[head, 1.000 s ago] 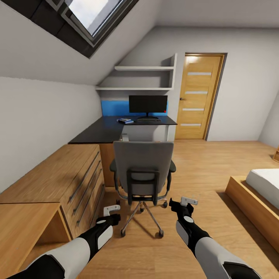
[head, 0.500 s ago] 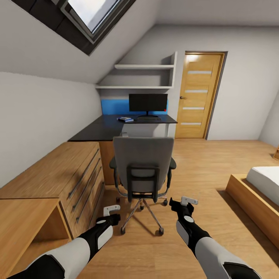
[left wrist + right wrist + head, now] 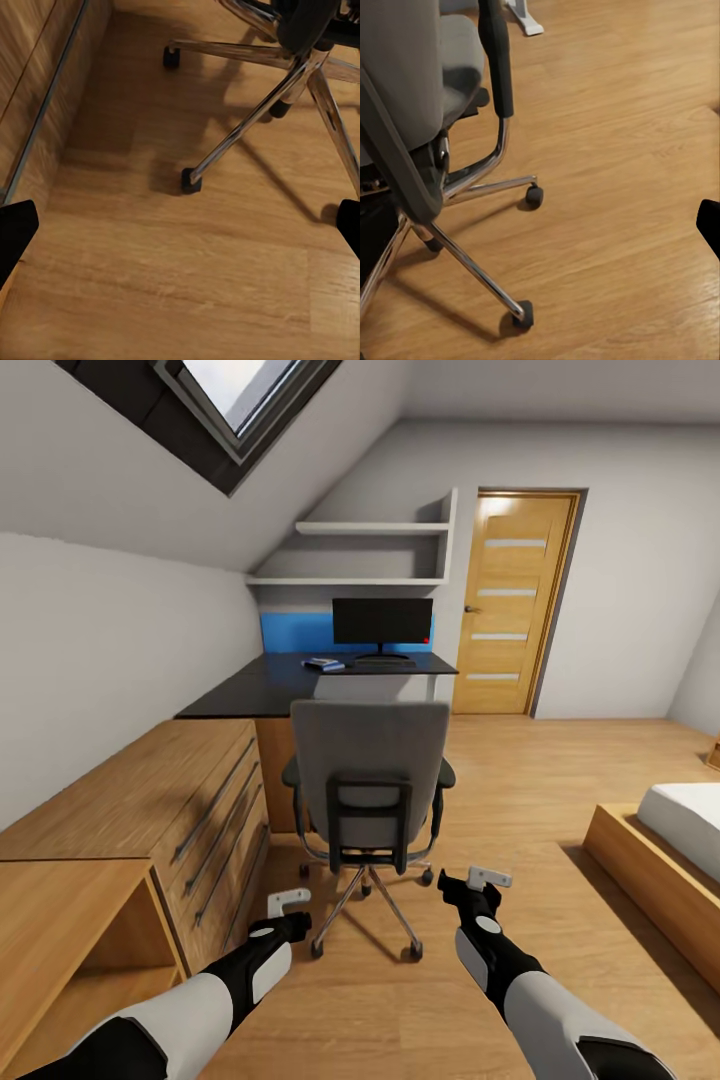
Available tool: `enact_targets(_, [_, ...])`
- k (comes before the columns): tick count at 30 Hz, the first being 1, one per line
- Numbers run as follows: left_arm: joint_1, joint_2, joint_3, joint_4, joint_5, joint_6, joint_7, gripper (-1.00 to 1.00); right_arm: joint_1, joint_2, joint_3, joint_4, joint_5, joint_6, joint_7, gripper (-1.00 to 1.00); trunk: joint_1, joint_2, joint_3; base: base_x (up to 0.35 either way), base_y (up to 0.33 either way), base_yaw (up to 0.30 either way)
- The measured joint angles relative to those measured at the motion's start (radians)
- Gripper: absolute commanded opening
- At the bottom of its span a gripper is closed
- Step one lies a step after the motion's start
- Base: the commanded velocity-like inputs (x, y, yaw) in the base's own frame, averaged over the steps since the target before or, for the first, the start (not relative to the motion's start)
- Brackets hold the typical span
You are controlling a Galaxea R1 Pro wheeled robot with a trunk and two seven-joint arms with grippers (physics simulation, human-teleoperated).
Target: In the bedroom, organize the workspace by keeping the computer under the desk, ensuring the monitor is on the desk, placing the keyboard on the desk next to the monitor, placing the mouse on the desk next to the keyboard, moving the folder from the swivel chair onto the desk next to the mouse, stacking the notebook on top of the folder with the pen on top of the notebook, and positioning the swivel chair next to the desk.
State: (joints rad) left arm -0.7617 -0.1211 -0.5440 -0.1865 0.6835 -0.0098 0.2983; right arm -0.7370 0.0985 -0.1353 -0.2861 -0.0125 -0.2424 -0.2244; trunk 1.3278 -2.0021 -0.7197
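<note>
Grey swivel chair (image 3: 368, 780) with chrome star base and black castors, standing mid-floor between the robot and the black L-shaped desk (image 3: 290, 685), backrest turned to the near side, seat facing the far desk. Likely rolls at a light push and spins about its column, so best gripped on the stiff black back frame or an armrest rather than the padded cloth; top-heavy if shoved high. Long axis upright; base legs spread flat over the wooden floor (image 3: 520, 760). Seat surface hidden behind the backrest, so folder not confirmed from here.

On the far end of the desk: black monitor (image 3: 382, 627) upright, a dark flat keyboard (image 3: 384, 668) just in front, a small blue-and-white item (image 3: 323, 665) to its left, too small to name.

Left claw (image 3: 288, 901) low beside the wooden drawer unit (image 3: 200, 810), fingers spread, holding nothing. Right claw (image 3: 488, 878) near the chair's right castors, also parted and empty.
</note>
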Motion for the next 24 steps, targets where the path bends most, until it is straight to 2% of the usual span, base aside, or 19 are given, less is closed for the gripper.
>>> enact_targets(24, [0.0,0.001,0.0,0.0,0.0,0.0,-0.002,1.0,0.0,-0.001,0.0,0.001,0.0,-0.001,0.0,1.0,0.092,-0.168,-0.075,0.0,0.0,0.0])
